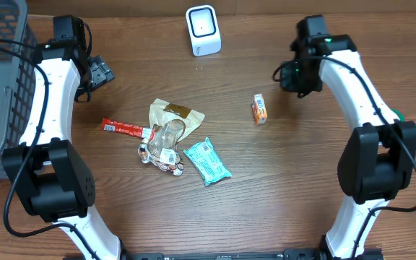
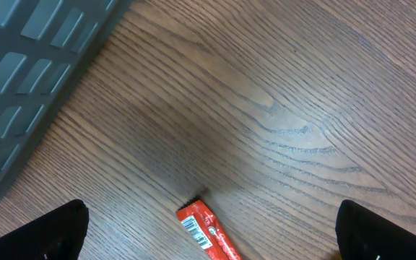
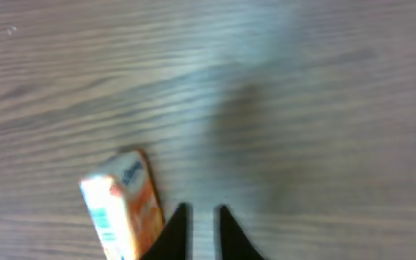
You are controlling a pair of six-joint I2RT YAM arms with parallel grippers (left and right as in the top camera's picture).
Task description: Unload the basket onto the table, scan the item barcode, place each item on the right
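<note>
Orange carton [image 1: 259, 109], right of the bench's centre: we judge it light and stiff, best pinched across its narrow sides. Right gripper [image 3: 201, 211] nearly closed, empty; left gripper [image 1: 98, 72] spread wide.

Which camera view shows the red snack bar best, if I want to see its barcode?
The left wrist view: the red snack bar is close and sharp, barcode visible, though cut by the frame. The overhead view shows it whole, but too small for the barcode. The right wrist view misses it.

Brown wood-grain table [image 1: 287, 195] under even light
</note>
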